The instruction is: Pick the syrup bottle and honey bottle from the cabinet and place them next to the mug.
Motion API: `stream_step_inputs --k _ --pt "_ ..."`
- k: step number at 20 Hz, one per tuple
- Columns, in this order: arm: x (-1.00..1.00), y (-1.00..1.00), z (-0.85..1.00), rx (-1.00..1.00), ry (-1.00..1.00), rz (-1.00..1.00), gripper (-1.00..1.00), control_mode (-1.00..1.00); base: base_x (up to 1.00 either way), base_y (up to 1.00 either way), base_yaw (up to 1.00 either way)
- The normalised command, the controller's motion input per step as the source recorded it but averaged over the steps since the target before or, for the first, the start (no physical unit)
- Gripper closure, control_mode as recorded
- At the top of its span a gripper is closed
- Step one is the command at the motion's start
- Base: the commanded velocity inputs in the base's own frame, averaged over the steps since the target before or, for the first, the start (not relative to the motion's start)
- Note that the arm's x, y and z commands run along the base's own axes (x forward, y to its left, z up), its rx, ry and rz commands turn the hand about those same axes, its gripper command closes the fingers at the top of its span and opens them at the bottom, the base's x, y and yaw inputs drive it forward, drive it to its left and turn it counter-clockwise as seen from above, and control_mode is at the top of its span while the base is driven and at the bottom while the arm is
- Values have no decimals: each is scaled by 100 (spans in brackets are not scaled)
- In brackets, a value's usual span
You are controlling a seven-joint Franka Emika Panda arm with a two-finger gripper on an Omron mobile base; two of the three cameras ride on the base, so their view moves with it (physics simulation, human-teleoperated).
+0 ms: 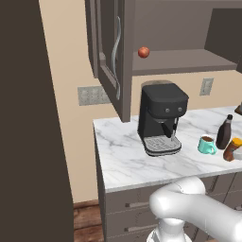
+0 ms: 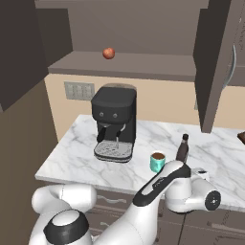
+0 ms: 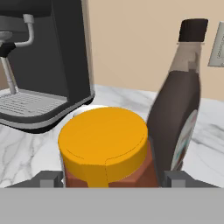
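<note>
The honey bottle [image 3: 105,148] is tilted at the marble counter [image 1: 123,160], yellow cap up, between the gripper's [image 3: 109,179] fingers, though whether they touch it is unclear. The syrup bottle [image 3: 179,109] stands just beside it, the mug [image 1: 206,145] near.

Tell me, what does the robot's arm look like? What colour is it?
The arm is smooth, shiny white, built from thick rounded tube sections like fat sausages, with dark grey-black bands and round caps at the joints. The gripper has two small grey finger tips. No cables show.
</note>
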Motion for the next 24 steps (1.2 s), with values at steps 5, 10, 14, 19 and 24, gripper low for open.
stream_step_inputs --k 5,10,14,19,24 --pt "34 0 -25 0 0 0 100 -100 0 0 0" --pt "21 0 -10 0 0 0 100 -100 0 0 0" --pt "0 0 -3 0 0 0 100 -100 0 0 0" --pt "0 0 -19 0 0 0 100 -100 0 0 0" --pt "0 0 -36 0 0 0 100 -100 0 0 0"
